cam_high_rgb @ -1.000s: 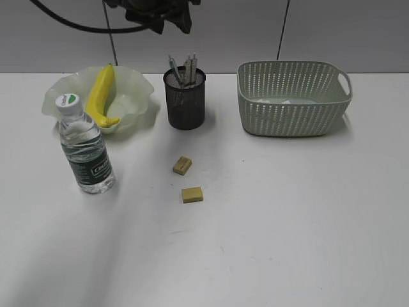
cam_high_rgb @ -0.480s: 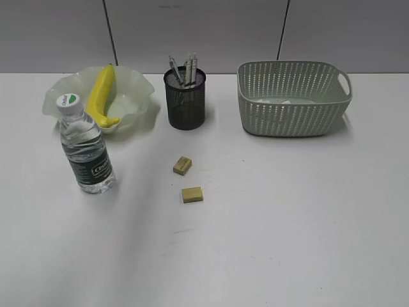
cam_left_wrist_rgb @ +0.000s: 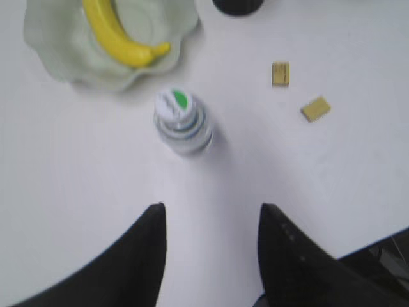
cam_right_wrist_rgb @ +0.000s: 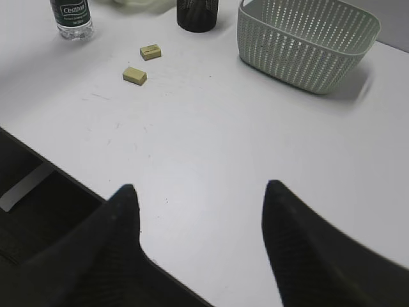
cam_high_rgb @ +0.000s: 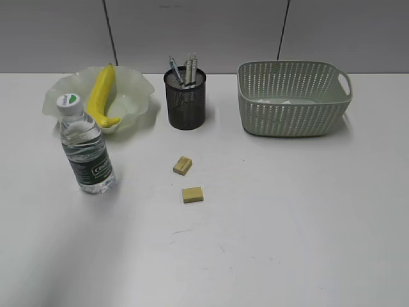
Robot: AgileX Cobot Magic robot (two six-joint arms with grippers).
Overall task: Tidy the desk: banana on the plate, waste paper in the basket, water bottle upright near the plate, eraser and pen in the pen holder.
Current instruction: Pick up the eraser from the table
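The left hand (cam_left_wrist_rgb: 211, 220) hangs high above the surface (cam_high_rgb: 287, 224), jaws apart and empty, the bottle (cam_left_wrist_rgb: 182, 121) upright below it beside the plate (cam_left_wrist_rgb: 57, 57) with the banana (cam_left_wrist_rgb: 118, 38). The right hand (cam_right_wrist_rgb: 201, 198) also stands apart, holding nothing. Two erasers (cam_high_rgb: 183, 165) (cam_high_rgb: 192, 194) lie loose in front of the pen holder (cam_high_rgb: 185, 99). They look small, light, stiff and low; I would pinch one across its short sides, straight down.

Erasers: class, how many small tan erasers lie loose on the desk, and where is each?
2. One eraser lies in front of the pen holder; the other eraser lies just nearer the camera. More could be hidden inside the holder.
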